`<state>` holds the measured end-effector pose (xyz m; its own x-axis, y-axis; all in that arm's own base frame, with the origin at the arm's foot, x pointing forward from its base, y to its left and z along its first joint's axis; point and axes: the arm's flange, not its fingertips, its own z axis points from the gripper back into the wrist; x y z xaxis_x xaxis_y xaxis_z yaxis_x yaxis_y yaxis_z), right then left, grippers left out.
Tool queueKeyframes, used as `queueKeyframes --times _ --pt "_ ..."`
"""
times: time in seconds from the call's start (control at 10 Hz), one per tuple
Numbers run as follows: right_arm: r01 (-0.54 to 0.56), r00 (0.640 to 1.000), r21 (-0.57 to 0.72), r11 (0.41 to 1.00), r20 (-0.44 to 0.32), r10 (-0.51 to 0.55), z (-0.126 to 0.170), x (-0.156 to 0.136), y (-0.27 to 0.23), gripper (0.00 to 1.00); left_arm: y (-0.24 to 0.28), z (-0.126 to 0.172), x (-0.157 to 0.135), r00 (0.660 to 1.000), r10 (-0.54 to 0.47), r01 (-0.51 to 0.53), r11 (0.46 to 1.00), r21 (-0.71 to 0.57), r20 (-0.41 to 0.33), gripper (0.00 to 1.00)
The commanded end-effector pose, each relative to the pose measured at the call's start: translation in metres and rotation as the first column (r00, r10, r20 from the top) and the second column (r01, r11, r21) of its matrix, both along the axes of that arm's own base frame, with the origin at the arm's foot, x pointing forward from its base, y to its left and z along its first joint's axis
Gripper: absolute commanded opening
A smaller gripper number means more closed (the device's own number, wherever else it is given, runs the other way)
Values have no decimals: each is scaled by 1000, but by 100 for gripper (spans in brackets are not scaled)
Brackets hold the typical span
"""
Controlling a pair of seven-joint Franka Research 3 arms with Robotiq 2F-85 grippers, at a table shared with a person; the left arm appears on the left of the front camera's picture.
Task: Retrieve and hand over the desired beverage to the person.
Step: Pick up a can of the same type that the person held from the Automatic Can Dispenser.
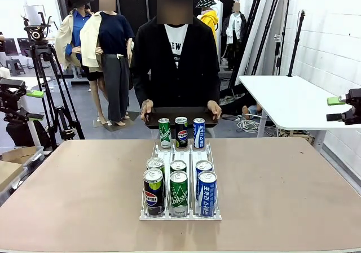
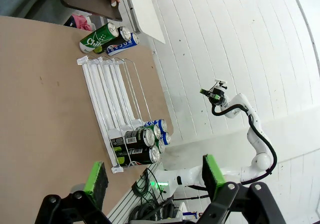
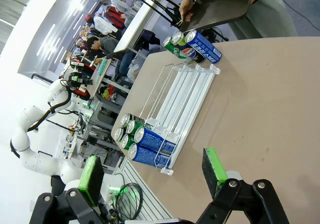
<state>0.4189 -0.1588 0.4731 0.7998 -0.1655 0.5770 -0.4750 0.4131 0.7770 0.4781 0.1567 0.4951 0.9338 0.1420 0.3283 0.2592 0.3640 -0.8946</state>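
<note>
A person in a long black jacket over a white lettered T-shirt [image 1: 176, 61] stands at the far side of the brown desk [image 1: 282, 179]. Both of the person's hands hold a dark flat tray [image 1: 180, 116] at the desk's far edge. A white wire three-lane can rack [image 1: 180, 214] lies along the desk's middle. At its near end stand six drink cans in two rows: a dark Pepsi can [image 1: 153, 192], a green can [image 1: 179, 193] and a blue can [image 1: 207, 193] in front, with three more cans [image 1: 178, 166] right behind them. At the rack's far end, just beside the tray, stand a second green can [image 1: 164, 133], a second Pepsi can [image 1: 181, 132] and a second blue can [image 1: 199, 132]. The left arm's jaws are spread wide and hold nothing, raised off the desk at its left side. The right arm's jaws are likewise wide apart and hold nothing, at the right side and well apart from the cans.
</note>
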Motion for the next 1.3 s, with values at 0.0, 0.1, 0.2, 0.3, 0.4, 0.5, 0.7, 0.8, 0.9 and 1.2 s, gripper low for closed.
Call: queueKeyframes --times 0.0,0.1,0.2,0.3,0.4,0.5,0.7,0.8,0.9,1.2 --pt "-4 1000 13 1000 1 4 -2 -1 1 100 0 2 0 1000 3 -4 1000 -3 -8 100" --pt "-4 1000 13 1000 1 4 -2 -1 1 100 0 2 0 1000 3 -4 1000 -3 -8 100" --pt "-4 1000 13 1000 1 4 -2 -1 1 100 0 2 0 1000 3 -4 1000 -3 -8 100" --pt "-4 1000 13 1000 1 4 -2 -1 1 100 0 2 0 1000 3 -4 1000 -3 -8 100" --pt "-4 1000 13 1000 1 4 -2 -1 1 100 0 2 0 1000 3 -4 1000 -3 -8 100" --pt "-4 1000 13 1000 1 4 -2 -1 1 100 0 2 0 1000 3 -4 1000 -3 -8 100" --pt "-4 1000 13 1000 1 4 -2 -1 1 100 0 2 0 1000 3 -4 1000 -3 -8 100" --pt "-4 1000 13 1000 1 4 -2 -1 1 100 0 2 0 1000 3 -4 1000 -3 -8 100" --pt "-4 1000 13 1000 1 4 -2 -1 1 100 0 2 0 1000 3 -4 1000 -3 -8 100" --pt "-4 1000 13 1000 1 4 -2 -1 1 100 0 2 0 1000 3 -4 1000 -3 -8 100"
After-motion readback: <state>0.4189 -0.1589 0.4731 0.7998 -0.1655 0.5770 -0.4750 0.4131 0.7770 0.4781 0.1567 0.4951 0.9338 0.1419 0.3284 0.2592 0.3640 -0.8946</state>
